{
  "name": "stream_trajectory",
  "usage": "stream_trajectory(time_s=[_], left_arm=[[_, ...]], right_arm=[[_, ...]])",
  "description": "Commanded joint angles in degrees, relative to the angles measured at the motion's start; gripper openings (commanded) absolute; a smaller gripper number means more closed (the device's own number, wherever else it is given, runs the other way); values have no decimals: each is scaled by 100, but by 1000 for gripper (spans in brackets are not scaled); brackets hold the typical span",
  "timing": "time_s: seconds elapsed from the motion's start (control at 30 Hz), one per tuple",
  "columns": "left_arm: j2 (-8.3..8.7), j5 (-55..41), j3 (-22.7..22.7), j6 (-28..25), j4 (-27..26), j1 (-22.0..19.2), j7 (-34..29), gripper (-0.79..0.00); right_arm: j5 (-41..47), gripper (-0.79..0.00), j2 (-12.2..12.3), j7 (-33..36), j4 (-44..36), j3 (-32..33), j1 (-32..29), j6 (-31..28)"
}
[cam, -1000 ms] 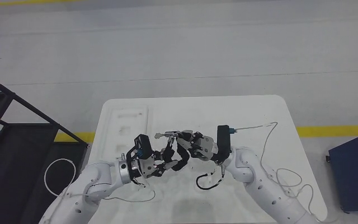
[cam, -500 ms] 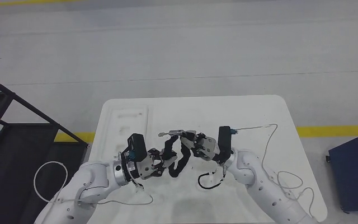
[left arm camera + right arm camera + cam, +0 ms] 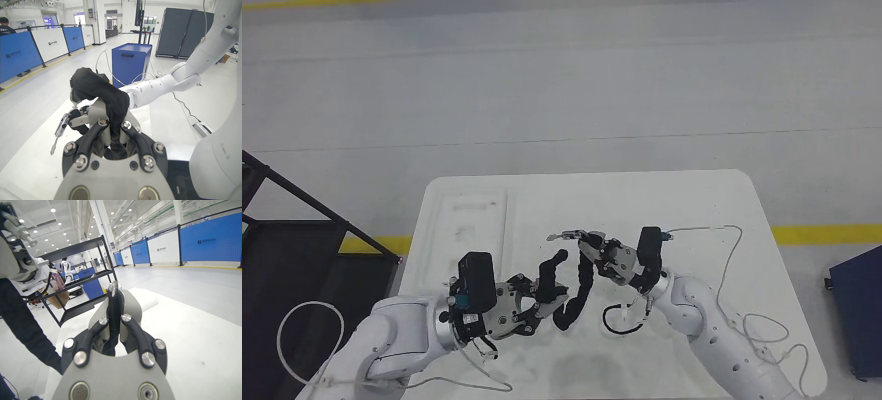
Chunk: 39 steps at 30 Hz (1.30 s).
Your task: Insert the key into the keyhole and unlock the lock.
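- Top view: 2 arms are meeting over the white table (image 3: 712, 200), and the black-sleeved lock (image 3: 577, 295) is hanging looped between the left gripper (image 3: 542, 297) and the right gripper (image 3: 587, 250).
- Left wrist view: the left gripper (image 3: 113, 117) is clenching the lock (image 3: 102, 91), and the key (image 3: 59, 130) is dangling beside the right gripper (image 3: 77, 118).
- Right wrist view: the right gripper (image 3: 114, 302) is grasping the lock (image 3: 113, 311), with its metal end (image 3: 113, 288) poking out.

A white rounded-corner surface (image 3: 692, 200) stands on a pale floor crossed by a yellow line (image 3: 827, 235). A black metal shelf rack (image 3: 287, 270) flanks one end, a blue metal cabinet (image 3: 854, 310) the other.
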Motion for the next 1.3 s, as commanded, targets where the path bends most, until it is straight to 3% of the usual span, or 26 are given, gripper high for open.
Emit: stream_trajectory(time_s=[0.0,0.23,0.4,0.53,0.83,1.0,1.13,1.17,1.2,1.23,1.27], left_arm=[[4,19,-39,84,68,60,-186,-785],[9,321,132,462,501,-11,-1233,-785],[-40,1419,754,1104,852,-296,-2477,-785],[-129,1450,1381,1004,1074,-685,-2950,-785],[-430,1311,2528,1085,1785,-1725,-3217,-785],[-648,1098,2965,1519,2284,-2270,-3018,-785],[-798,874,3253,1476,2711,-2652,-2900,-785],[-831,1021,3343,1503,2777,-2731,-2882,-677],[-866,1114,3422,1548,2840,-2791,-2823,-517],[-898,1246,3486,1606,2881,-2852,-2748,-206],[-926,1422,3539,1676,2905,-2907,-2646,0]], right_arm=[[-227,-785,22,98,-6,124,-30,320],[-720,-785,93,200,-249,486,-324,1064],[-982,-785,156,305,-534,722,-559,1223],[-1065,-785,216,316,-753,949,-793,1160],[-1171,-785,324,297,-1240,1451,-1316,1203],[-1189,-785,342,348,-1394,1531,-1412,1171],[-1197,-785,341,382,-1445,1523,-1407,1160],[-1211,-785,340,394,-1453,1520,-1396,1158],[-1212,-785,339,401,-1459,1514,-1388,1154],[-1217,-785,338,406,-1468,1511,-1380,1154],[-1216,-785,338,401,-1471,1513,-1373,1141]])
